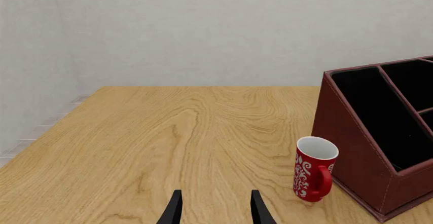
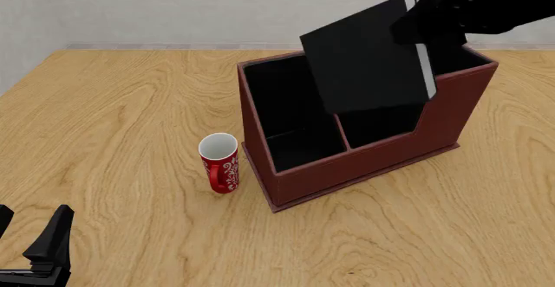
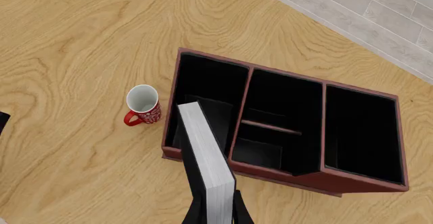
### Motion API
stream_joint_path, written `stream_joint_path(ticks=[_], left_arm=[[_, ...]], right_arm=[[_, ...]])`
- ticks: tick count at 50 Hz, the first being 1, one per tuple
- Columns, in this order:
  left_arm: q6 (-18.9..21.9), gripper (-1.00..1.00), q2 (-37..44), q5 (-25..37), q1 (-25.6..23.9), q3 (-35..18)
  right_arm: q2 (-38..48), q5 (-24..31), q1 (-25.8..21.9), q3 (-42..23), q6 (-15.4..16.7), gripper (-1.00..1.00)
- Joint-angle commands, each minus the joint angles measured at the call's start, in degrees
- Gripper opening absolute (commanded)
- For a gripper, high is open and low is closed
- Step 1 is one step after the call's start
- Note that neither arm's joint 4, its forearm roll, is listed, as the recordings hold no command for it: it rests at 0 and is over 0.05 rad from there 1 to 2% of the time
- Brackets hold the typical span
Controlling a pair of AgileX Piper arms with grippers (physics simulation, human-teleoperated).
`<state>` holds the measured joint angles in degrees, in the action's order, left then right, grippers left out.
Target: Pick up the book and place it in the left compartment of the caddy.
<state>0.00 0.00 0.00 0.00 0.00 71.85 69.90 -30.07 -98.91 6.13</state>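
Note:
The black book (image 2: pixel 368 60) hangs tilted in the air above the caddy (image 2: pixel 364 163), white page edge (image 3: pixel 206 158) facing the right wrist camera. My right gripper (image 2: pixel 429 21) is shut on the book's upper corner, its fingers (image 3: pixel 240 211) clamping both covers. The book's lower part hangs over the caddy, roughly where the left compartment (image 2: pixel 286 105) meets the middle section. That long black-lined compartment (image 3: pixel 203 84) holds nothing. My left gripper (image 2: pixel 30 235) stands open low at the table's near left, fingers (image 1: pixel 176 209) apart with nothing between them.
A red mug (image 2: pixel 219 163) with white patterning stands upright just left of the caddy (image 1: pixel 358 153), close to its wall. The middle section (image 3: pixel 274 117) has a crossbar; a tall end section (image 3: pixel 358 133) lies beyond it. A grey wall lies beyond the table's far edge.

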Motion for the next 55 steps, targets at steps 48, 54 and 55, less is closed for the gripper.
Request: stream_joint_path(ticks=[48, 54, 55], left_arm=[[0.0, 1.0, 0.0, 0.0, 0.0, 0.0], [0.0, 1.0, 0.0, 0.0, 0.0, 0.0], [0.0, 1.0, 0.0, 0.0, 0.0, 0.0]], right_arm=[[13.6, -11.9, 1.8, 4.8, -2.1, -1.0], [15.0, -13.7, 2.0, 5.7, -2.2, -1.0], [15.3, -14.0, 2.1, 5.8, -2.3, -1.0]])
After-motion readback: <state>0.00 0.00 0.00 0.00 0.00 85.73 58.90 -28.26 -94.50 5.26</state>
